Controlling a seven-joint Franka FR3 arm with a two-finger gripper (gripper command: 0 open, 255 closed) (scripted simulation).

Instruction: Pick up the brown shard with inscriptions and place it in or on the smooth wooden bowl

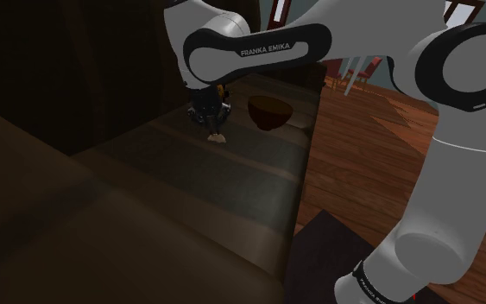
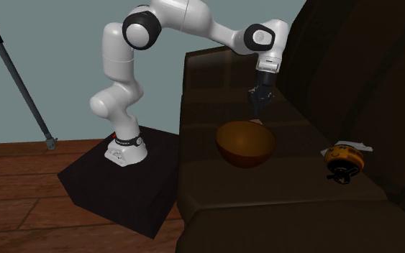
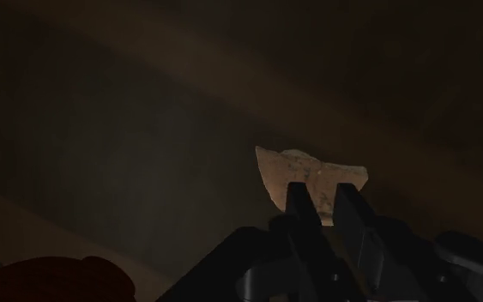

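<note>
arm stretched out, wrist pointing down | gripper (image 3: 323, 196) clasping shard (image 3: 308, 167) | beside bowl (image 1: 269, 113)

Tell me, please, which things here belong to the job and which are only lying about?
Belong to the job:
- the pale brown shard, clasped in the gripper
- the brown bowl beside it

Only lying about:
- the orange-and-black object further along the couch
- the slanted grey pole by the wall

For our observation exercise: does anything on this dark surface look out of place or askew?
An orange and black object looks tipped by a white scrap, at the second exterior view's right, apart from the bowl. Nothing looks spilled.
</note>
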